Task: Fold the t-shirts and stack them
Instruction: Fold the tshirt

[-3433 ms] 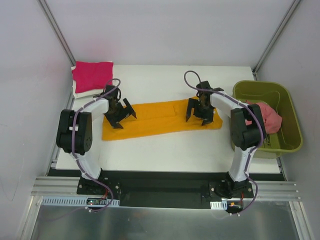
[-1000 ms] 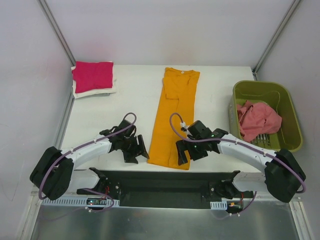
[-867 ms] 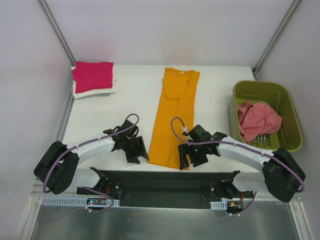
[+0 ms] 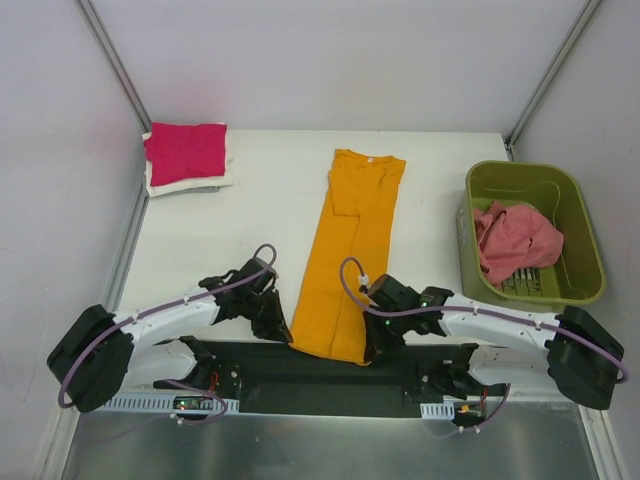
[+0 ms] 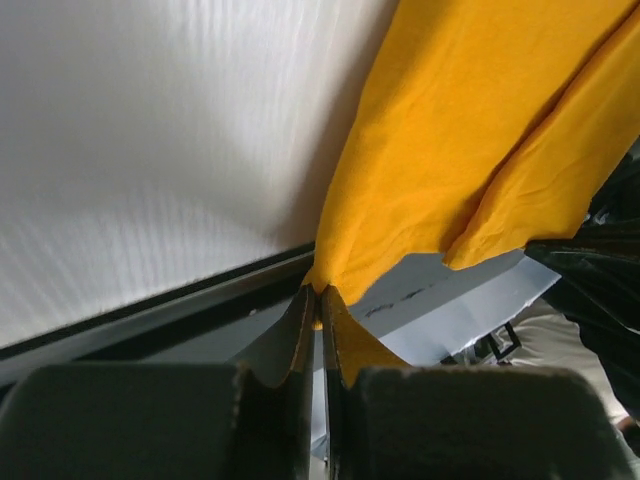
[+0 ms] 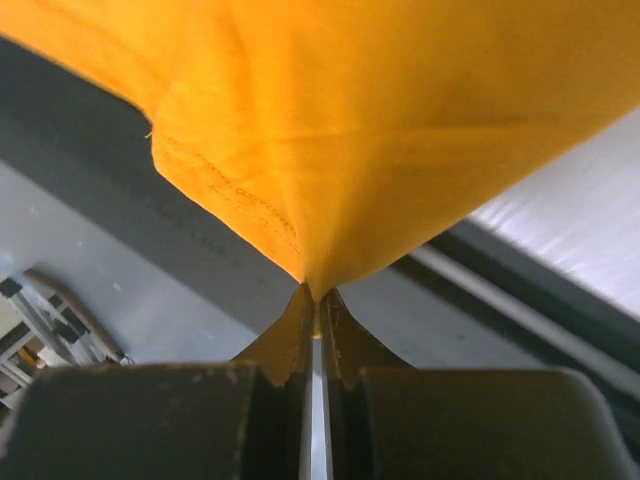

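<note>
Folded pink shirts [image 4: 186,152] sit far left. The left gripper [image 5: 318,293] pinches the near-left hem corner of the orange t-shirt [image 4: 352,245], laid lengthwise mid-table; the right gripper [image 6: 314,292] pinches its near-right corner. A green bin [image 4: 522,170] stands right

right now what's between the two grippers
The near hem of the orange t-shirt stretches between them; the left gripper and right gripper each pinch a corner. The top view shows it.
</note>
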Robot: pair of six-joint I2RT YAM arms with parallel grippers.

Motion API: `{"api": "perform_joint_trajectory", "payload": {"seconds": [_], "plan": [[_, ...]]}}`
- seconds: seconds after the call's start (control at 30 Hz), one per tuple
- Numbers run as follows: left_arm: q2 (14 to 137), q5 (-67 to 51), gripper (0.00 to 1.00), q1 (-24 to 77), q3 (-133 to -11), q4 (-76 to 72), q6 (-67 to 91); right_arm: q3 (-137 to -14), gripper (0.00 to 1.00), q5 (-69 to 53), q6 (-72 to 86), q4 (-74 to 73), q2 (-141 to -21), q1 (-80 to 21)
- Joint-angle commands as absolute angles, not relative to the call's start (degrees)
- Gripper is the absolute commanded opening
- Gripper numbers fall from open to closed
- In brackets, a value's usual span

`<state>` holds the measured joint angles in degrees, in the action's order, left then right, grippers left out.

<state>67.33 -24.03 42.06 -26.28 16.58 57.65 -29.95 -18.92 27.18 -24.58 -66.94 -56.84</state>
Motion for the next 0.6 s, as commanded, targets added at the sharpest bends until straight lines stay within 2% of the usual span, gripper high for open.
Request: {"api": "perform_joint_trajectory", "payload": {"seconds": [0.0, 0.23, 0.47, 0.57], "plan": [[59.95, -26.28, 0.0, 42.54, -24.78, 20.12, 60.82, -32.07, 0.01, -18.03, 33.05, -28.46, -61.8, -59.94], [60.63, -21.1, 0.0, 42.28, -36.11, 22.41, 54.06, -40.86, 0.01, -8.62, 25.32, -36.83, -59.59, -56.17], [75.56, -19.77, 0.0, 37.8, -53.93, 23.29, 47.29, -50.6, 0.01, -0.36, 17.15, -35.6, -63.36, -45.89], [80.92, -23.46, 0.0, 34.29, -60.26, 23.29, 47.55, -54.12, 0.01, 1.39, 14.16, -36.55, -66.79, -42.11]]}}
